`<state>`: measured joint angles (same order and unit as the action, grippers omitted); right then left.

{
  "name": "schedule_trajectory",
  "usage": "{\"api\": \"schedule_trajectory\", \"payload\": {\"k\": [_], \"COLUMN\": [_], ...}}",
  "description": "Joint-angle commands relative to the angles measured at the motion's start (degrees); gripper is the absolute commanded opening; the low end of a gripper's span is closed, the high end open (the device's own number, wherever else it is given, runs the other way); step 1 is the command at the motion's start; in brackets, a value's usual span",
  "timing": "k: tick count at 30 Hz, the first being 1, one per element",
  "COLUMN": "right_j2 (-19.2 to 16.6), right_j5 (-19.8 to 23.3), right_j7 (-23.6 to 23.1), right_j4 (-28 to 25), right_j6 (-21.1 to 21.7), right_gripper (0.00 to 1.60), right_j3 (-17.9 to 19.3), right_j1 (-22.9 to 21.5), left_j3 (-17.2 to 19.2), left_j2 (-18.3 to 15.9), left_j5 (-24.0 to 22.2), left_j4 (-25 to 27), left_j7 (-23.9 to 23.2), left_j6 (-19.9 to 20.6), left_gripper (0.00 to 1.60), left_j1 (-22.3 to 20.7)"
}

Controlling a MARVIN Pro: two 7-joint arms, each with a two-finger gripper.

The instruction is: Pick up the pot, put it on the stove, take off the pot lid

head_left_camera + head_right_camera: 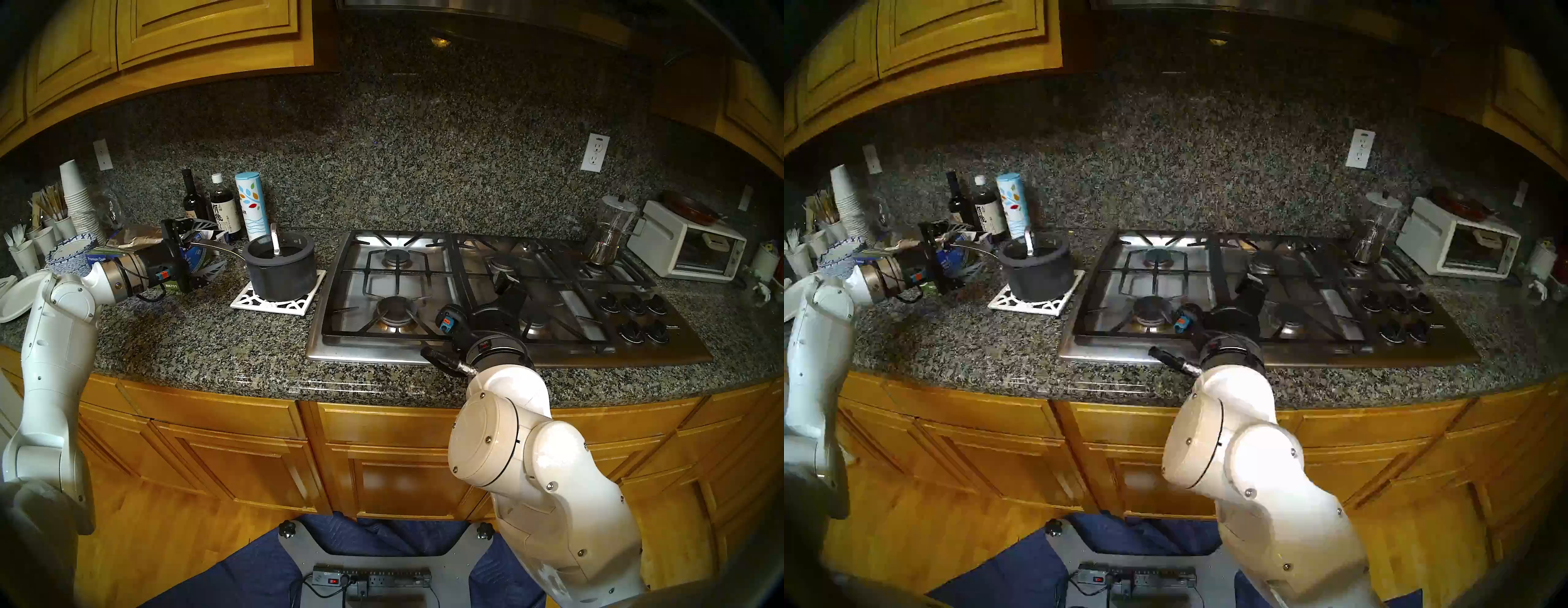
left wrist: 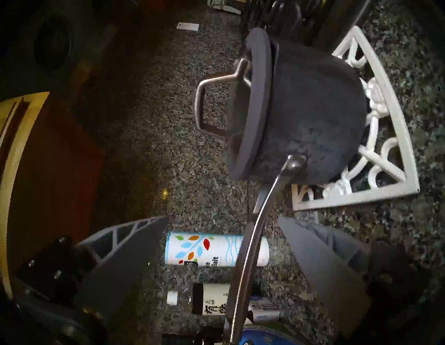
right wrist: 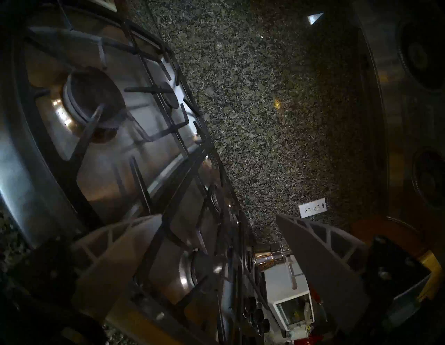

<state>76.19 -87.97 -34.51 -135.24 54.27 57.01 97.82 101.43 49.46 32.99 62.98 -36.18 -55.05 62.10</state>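
Observation:
The dark grey pot [image 1: 282,276] stands on a white trivet [image 1: 271,303] on the counter, just left of the stove [image 1: 365,350]. Its glass pot lid [image 1: 292,246] sits on it, the arched metal lid handle [image 2: 204,106] upright. My left gripper [image 1: 218,245] is open, and the pot's long thin handle [image 2: 250,241] runs between its fingers without being pinched. In the left wrist view the handle lies nearer the right-hand finger [image 2: 313,253]. My right gripper [image 3: 218,215] is open and empty, low over the stove's grates near the front middle.
Behind the pot's handle stand two dark bottles [image 1: 222,208] and a salt canister [image 1: 252,204]. Paper cups [image 1: 76,199] and paper plates [image 1: 68,254] crowd the far left. A glass coffee maker [image 1: 611,231] sits on the back right burner, beside a white toaster oven [image 1: 687,246].

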Motion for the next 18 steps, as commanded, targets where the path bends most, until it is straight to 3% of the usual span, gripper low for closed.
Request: {"api": "schedule_trajectory", "payload": {"k": [1, 18], "right_j2": [0.1, 0.1], "right_j5": [-0.5, -0.5], "right_j7": [0.8, 0.7], "right_j4": [-1.5, -1.5], "right_j6": [-0.1, -0.1], "right_gripper": [1.6, 1.6], "right_j3": [0.1, 0.1], "right_j1": [-0.8, -0.8], "left_j3": [-0.6, -3.2], "left_j2": [1.1, 1.4], "left_j5": [1.4, 10.5], "left_j4": [1.4, -4.3], "left_j7": [3.6, 10.3], "left_j6": [0.1, 0.1], "left_gripper": [1.6, 1.6], "left_j1": [-2.8, -5.6]}}
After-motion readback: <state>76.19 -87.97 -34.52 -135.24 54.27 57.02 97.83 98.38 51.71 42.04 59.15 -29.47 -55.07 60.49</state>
